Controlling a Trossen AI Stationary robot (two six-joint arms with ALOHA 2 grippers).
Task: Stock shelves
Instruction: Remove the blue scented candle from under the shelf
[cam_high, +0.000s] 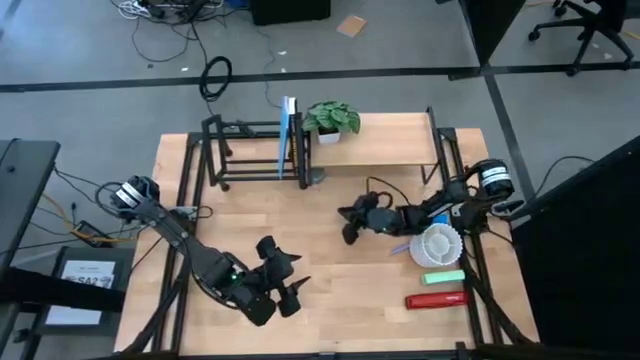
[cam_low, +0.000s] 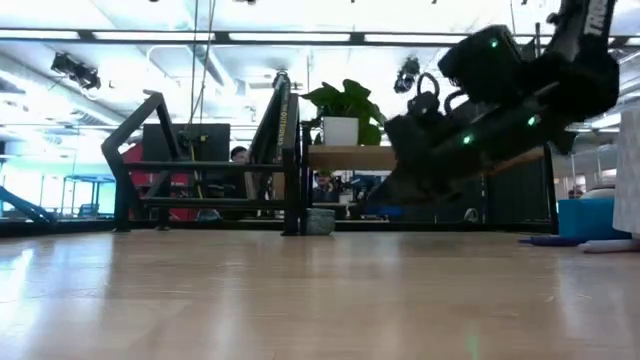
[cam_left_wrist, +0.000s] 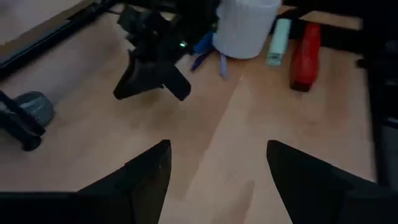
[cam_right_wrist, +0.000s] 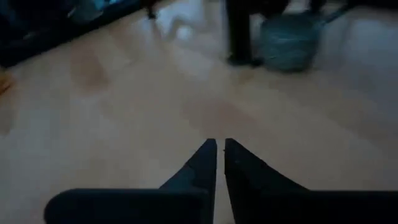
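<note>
- The left tool (cam_high: 291, 280) hovers over the front-middle of the tabletop (cam_high: 340, 290), fingers spread wide and holding nothing — the left wrist view shows bare wood between its two fingers (cam_left_wrist: 146, 177).
- The right tool (cam_high: 349, 224) sits near the tabletop's centre, in front of the wooden stand; its fingers (cam_right_wrist: 205, 163) are closed almost tip to tip with nothing between them.
- The stand with the light plank top (cam_high: 390, 145) is at the back right of the tabletop, and a potted plant (cam_high: 331, 120) stands on its left end.
- The black rod rack (cam_high: 245, 155) is just left of it, with a blue flat item (cam_high: 288, 135) upright between the two.
- A small grey round object (cam_right_wrist: 289, 43) lies on the tabletop by the rack's foot.
- At the right edge lie a white ribbed dish (cam_high: 439, 244), a pale green bar (cam_high: 443, 277) and a red bar (cam_high: 437, 299) — all well apart from the shelves.
</note>
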